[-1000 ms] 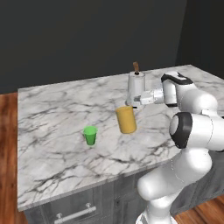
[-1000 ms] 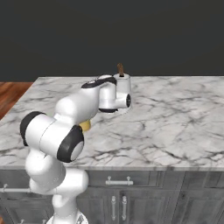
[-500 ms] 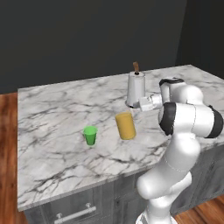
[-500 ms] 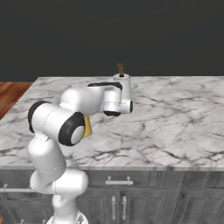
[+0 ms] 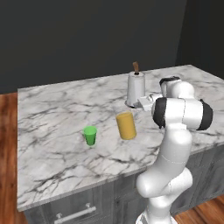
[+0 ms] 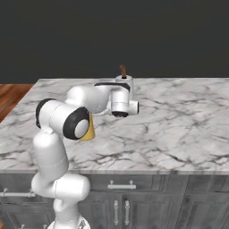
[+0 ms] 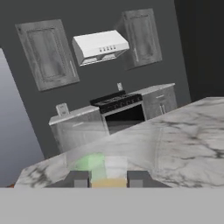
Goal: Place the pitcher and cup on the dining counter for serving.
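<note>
Your pitcher (image 5: 126, 125) stands tilted on the dining counter (image 5: 52, 113), with the green cup (image 5: 90, 135) a little apart to its left. In your hand view the gripper (image 7: 109, 178) has its fingers narrowly set on either side of the pitcher; whether they actually clamp it, you cannot tell. A paper towel roll (image 5: 136, 86) stands behind.

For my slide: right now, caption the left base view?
Pitcher and cup stand apart on the counter.

Glossy white, rounded, tubular arm segments (image 5: 168, 144) joined by dark charcoal joint caps, rising beside the white-grey veined marble counter (image 5: 52, 131); two small dark finger tips (image 7: 79, 178).
</note>
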Robot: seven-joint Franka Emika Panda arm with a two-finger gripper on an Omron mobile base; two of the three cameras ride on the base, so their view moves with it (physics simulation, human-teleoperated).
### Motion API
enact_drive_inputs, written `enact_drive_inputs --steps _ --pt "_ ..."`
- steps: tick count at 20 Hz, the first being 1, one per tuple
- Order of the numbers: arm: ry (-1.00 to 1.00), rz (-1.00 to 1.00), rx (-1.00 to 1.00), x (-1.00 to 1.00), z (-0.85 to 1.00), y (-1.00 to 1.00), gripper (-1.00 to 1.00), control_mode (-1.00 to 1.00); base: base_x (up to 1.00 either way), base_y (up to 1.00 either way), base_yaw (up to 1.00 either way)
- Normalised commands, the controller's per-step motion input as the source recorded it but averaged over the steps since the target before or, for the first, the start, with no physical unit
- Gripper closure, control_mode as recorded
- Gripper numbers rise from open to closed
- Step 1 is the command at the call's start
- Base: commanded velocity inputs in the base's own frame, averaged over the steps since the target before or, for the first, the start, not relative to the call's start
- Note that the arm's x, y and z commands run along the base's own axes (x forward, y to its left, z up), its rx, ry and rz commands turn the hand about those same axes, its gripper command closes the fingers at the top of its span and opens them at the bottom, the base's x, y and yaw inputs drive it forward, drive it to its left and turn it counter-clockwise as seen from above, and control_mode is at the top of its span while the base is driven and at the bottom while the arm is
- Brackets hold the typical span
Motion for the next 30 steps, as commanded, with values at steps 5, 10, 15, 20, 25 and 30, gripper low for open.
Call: enact_drive_inputs --steps 5,10,15,20,25,30 --pt "-0.01 0.14 0.01 0.00 -0.37 -0.04 1.00 -1.00 0.00 0.00 0.00" --pt "-0.01 0.15 0.00 -0.02 -0.33 -0.02 1.00 -1.00 0.00 0.00 0.00" --pt "0.00 0.12 0.00 -0.11 -0.29 0.00 1.00 -1.00 0.00 0.00 0.00" --pt "0.00 0.06 0.00 -0.04 -0.08 0.00 1.00 -1.00 0.00 0.00 0.00" --pt "0.00 0.00 0.00 0.00 0.00 0.00 -1.00 -1.00 0.00 0.00 0.00" --pt "0.00 0.00 0.00 -0.03 0.00 -0.05 -1.00 -1.00 0.00 0.00 0.00"
